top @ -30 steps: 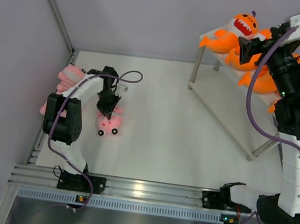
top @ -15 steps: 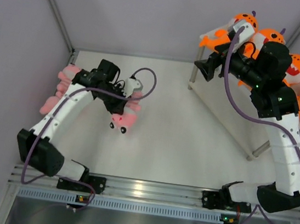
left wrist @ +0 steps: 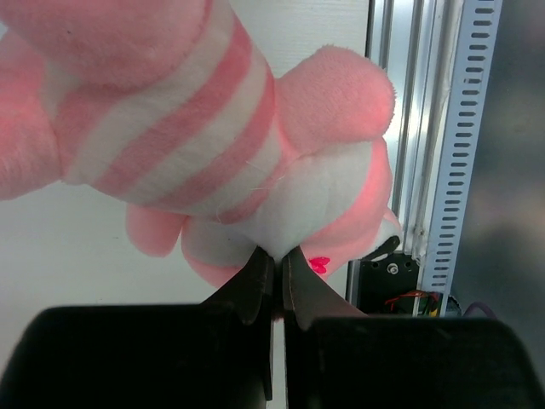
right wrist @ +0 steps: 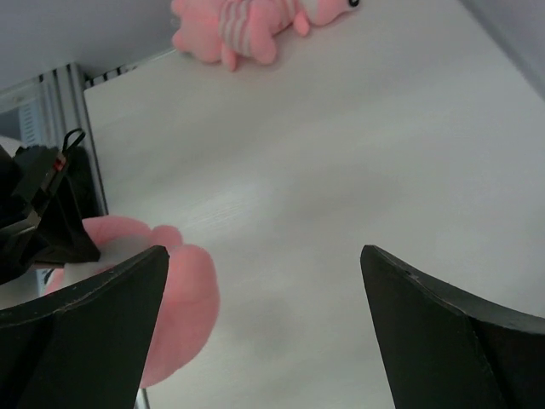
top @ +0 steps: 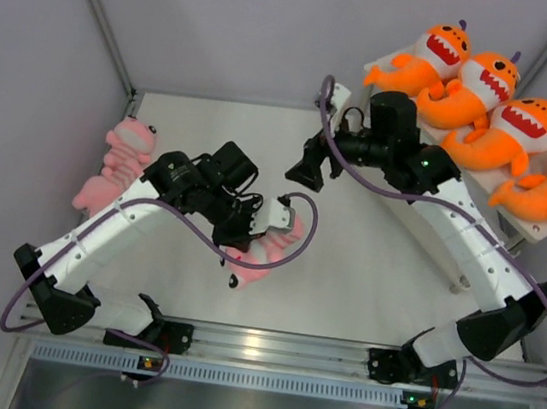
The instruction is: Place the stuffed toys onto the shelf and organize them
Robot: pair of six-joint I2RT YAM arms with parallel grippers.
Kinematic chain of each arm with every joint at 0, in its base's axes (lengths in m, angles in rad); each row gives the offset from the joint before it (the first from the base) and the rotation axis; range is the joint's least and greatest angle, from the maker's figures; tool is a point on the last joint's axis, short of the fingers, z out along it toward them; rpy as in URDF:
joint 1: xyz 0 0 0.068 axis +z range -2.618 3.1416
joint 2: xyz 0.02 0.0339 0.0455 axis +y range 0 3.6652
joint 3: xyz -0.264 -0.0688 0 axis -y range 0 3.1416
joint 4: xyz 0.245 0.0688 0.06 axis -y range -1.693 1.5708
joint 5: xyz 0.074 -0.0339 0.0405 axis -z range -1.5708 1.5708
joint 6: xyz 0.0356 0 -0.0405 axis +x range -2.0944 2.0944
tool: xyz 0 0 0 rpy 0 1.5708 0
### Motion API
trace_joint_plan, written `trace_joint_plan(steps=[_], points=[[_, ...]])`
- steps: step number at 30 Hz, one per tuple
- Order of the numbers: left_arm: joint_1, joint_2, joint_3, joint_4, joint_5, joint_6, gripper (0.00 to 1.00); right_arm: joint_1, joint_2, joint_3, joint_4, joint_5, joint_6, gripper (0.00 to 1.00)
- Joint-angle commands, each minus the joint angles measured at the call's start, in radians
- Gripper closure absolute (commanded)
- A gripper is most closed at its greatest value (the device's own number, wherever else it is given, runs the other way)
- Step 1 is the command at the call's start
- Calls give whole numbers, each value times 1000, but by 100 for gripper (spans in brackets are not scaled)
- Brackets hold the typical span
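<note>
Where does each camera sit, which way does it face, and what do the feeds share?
Top external: above and behind the bases, looking down; left arm, right arm, shelf, orange toys.
Left wrist: on the left arm, looking past the shut left gripper at the pink toy it pinches.
Right wrist: on the right arm, looking through the open right gripper across the table to the pink toy by the wall.
Shared: the pinched pink toy shows in all three.

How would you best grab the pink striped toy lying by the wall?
Probably around its striped middle, coming straight down from above. The pink toy lies stretched along the wall, so a sideways approach looks blocked on that side. Its soft body seems narrowest across, so fingers closing across it should pinch it well.
</note>
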Motion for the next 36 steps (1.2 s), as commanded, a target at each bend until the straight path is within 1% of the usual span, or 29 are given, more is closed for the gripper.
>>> trace_joint_plan(steps=[1, 4, 8, 12, 14, 16, 18, 19, 22, 23, 24, 25, 26, 27, 28, 29, 30, 31, 32, 35, 36], points=[[1, -4, 52, -153, -9, 7, 100, 92, 59, -20, -5, -45, 18, 4], [-1, -10, 44, -151, -15, 9, 100, 120, 119, -30, -36, -100, -2, 2], [-1, -26, 43, -150, -32, 20, 100, 133, 141, -49, 3, -169, -24, 2], [-1, -29, 38, -150, -47, 34, 100, 151, 179, -24, -48, -161, -56, 6], [-1, -35, 26, -151, -52, 38, 100, 153, 181, -36, -83, -151, -71, 6], [-1, -38, 8, -150, -64, 46, 100, 153, 170, -53, -108, -126, -91, 9], [-1, -37, 1, -146, -72, 44, 100, 151, 161, -64, -114, -147, -99, 25], [-1, -35, 3, -146, -75, 43, 100, 152, 158, -69, -115, -163, -96, 44], [-1, -26, 10, -139, -89, 35, 100, 157, 155, -73, -117, -149, -80, 74], [-1, -26, 9, -140, -110, 32, 100, 159, 147, -81, -105, -135, -74, 98], [-1, -24, 4, -134, -127, 20, 100, 159, 137, -95, -91, -99, -57, 100], [-1, -24, -15, -122, -145, 8, 100, 159, 106, -137, -70, -79, -45, 100], [-1, -27, -29, -93, -162, -2, 96, 159, 88, -165, -13, -59, -33, 100], [1, -30, -43, -78, -205, -23, 86, 160, 66, -193, 15, -5, 2, 100], [1, -35, -74, -59, -234, -37, 72, 160, 29, -248, 51, 33, 25, 100], [1, -38, -89, 18, -283, -58, 45, 159, 11, -274, 79, 79, 47, 100], [1, -38, -104, 56, -411, -121, 36, 157, -3, -296, 131, 186, 90, 100], [1, -32, -121, 94, -493, -141, 30, 159, -29, -343, 162, 255, 119, 100], [12, -20, -123, 132, -556, -161, 24, 159, -54, -390, 224, 379, 187, 100], [35, 6, -105, 189, -595, -218, 20, 159, -92, -464, 347, 571, 281, 100], [45, 17, -82, 196, -603, -235, 20, 159, -121, -507, 422, 643, 336, 100]])
